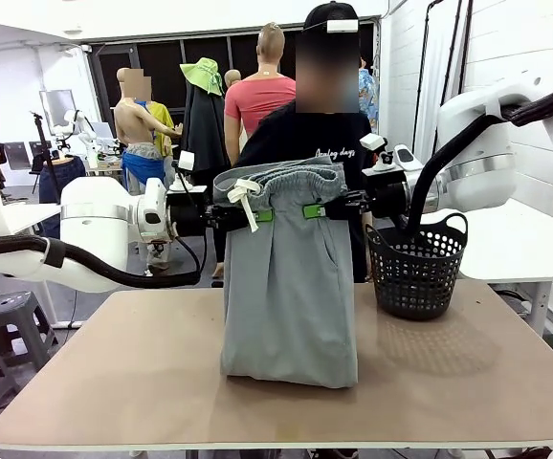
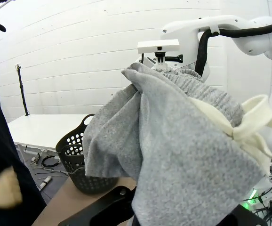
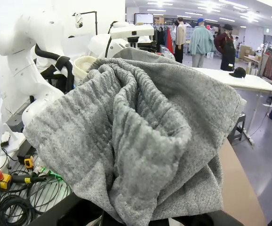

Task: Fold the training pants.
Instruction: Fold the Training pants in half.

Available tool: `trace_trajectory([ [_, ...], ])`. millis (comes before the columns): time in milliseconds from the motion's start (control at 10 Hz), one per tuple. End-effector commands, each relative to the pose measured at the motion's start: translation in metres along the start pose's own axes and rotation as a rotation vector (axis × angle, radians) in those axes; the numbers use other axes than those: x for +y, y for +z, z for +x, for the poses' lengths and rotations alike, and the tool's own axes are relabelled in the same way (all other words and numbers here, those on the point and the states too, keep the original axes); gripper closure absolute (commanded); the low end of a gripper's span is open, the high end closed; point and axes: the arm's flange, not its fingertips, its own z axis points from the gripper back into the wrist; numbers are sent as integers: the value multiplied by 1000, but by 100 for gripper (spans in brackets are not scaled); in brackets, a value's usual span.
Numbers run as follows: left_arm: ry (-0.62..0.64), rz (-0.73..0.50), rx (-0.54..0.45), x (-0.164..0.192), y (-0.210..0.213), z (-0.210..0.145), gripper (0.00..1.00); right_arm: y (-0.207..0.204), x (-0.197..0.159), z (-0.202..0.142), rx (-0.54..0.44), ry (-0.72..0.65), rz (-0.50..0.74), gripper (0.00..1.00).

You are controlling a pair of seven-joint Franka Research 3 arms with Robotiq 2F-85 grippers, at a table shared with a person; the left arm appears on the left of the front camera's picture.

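The light grey training pants [image 1: 289, 287] hang upright above the table, held by the waistband at both sides, with the lower fold resting on the tabletop. A white drawstring [image 1: 246, 196] dangles at the upper left of the waistband. My left gripper [image 1: 257, 215] is shut on the waistband's left side, green pad showing. On the right side my right gripper [image 1: 317, 209] is shut on the waistband. Grey cloth [image 2: 173, 150] bunches over the left fingers in the left wrist view. The ribbed waistband [image 3: 140, 127] covers the right fingers in the right wrist view.
A black mesh basket [image 1: 416, 268] stands on the table at the right, close to the pants. A person in a black shirt [image 1: 310, 139] stands behind the pants at the far side. The brown tabletop [image 1: 114, 363] has bare room left and front.
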Motion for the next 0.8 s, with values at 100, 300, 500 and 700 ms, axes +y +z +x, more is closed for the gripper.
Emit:
trace_trajectory([
  [100,-3,10,7,-1,0,4,100,0,1,1,-10,-8,0,100],
  [300,-3,10,7,-1,0,4,100,0,1,1,-10,-8,0,100],
  [500,-3,10,7,-1,0,4,100,0,1,1,-10,-8,0,100],
  [700,-3,10,7,-1,0,4,100,0,1,1,-10,-8,0,100],
])
